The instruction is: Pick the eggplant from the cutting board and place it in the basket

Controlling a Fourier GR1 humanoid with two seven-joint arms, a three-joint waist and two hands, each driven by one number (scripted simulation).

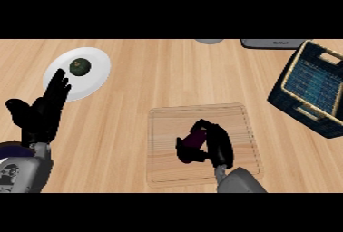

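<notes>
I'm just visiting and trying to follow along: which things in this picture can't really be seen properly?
- Eggplant: head view, mostly hidden by the right hand curled round it on the cutting board.
- Grey thing and dark flat thing: cut off at the top edge, so I cannot tell what they are.
- Basket: its far side runs off the right edge.
- Dark round item on the plate: too small to identify.
- Left hand rests open at left.

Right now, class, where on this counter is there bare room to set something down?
Bare wood lies between the white plate and the cutting board, and between board and basket. The board's middle is crowded: the right hand curls round the eggplant.
</notes>
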